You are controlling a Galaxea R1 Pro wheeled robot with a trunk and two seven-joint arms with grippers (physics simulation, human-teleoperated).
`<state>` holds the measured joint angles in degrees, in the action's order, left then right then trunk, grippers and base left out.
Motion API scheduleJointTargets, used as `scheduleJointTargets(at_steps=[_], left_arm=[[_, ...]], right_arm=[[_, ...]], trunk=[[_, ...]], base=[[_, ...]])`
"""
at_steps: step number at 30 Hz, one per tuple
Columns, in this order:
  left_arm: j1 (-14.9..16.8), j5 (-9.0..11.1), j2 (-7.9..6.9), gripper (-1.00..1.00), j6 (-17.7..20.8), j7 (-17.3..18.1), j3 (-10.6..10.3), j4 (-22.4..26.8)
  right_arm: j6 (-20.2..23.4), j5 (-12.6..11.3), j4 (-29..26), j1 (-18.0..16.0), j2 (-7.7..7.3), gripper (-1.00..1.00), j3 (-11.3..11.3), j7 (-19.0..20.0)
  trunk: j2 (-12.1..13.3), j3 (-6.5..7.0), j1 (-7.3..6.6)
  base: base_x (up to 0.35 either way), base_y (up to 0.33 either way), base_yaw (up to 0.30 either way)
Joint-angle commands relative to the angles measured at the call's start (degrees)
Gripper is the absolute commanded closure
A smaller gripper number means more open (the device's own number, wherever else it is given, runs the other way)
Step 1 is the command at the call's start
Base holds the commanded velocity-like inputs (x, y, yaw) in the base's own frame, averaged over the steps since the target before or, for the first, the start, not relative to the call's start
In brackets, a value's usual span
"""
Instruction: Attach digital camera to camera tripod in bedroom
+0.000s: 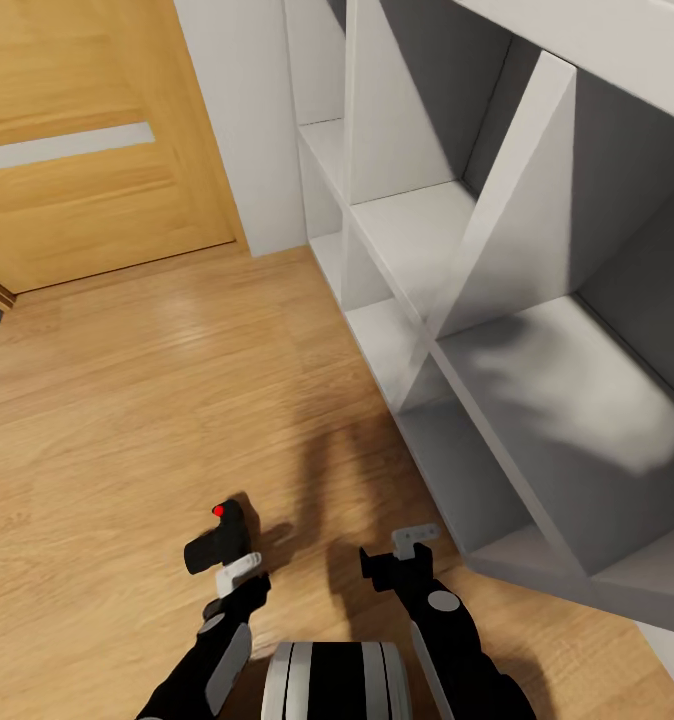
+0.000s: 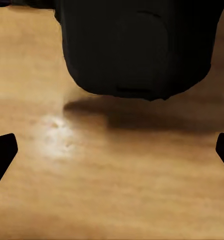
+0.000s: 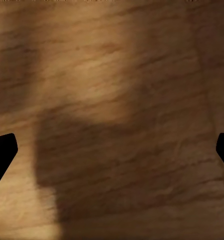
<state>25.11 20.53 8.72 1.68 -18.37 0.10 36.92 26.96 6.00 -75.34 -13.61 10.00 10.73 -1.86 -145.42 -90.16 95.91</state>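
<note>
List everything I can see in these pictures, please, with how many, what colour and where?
digital camera: one, black with a red dot, on the floor by the left tool.
cubby shelf: one, white, on the right of the head view, its visible compartments bare.
door: one, light wood with a grey strip, upper left.
wall: white, between door and shelf.
floor: light wood, beneath everything.
left tool: one, black with a white finger, open beside the camera.
right tool: one, black with a white finger, holding nothing, over the floor beside the shelf.
robot trunk: one, black and white, bottom centre.
</note>
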Motion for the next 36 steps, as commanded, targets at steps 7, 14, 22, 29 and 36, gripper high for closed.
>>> scheduleJointTargets(at_steps=[7,14,22,29,36], left_arm=[[1.91,-1.36,0.06,-1.00,-1.64,0.04,-1.76,-4.90],[2.39,-3.30,0.07,-1.00,-4.25,0.08,-3.01,-6.58],[2.48,-3.76,0.12,-1.00,-6.95,0.23,-3.30,-7.34],[2.49,-3.90,0.11,-1.00,-8.05,0.33,-3.34,-7.54],[2.49,-3.85,0.07,-1.00,-11.06,0.35,-3.35,-7.89]], right_arm=[[0.38,0.59,-0.07,-0.02,0.00,-1.00,0.08,-0.07],[0.38,0.59,-0.07,-0.02,0.00,-1.00,0.08,-0.07],[0.37,0.59,-0.07,-0.02,0.00,-1.00,0.08,-0.07],[0.37,0.59,0.04,-0.02,0.00,-1.00,0.08,-0.07],[0.45,0.45,0.09,-0.02,0.00,-1.00,0.01,-0.05]], trunk=[[-0.01,-0.03,-0.01],[-0.01,-0.03,-0.01],[-0.01,-0.03,-0.01],[-0.01,-0.03,-0.01],[-0.01,-0.03,-0.01]], base=[[0.000,0.000,0.000],[0.000,0.000,0.000],[0.000,0.000,0.000],[0.000,0.000,0.000],[0.000,0.000,0.000]])
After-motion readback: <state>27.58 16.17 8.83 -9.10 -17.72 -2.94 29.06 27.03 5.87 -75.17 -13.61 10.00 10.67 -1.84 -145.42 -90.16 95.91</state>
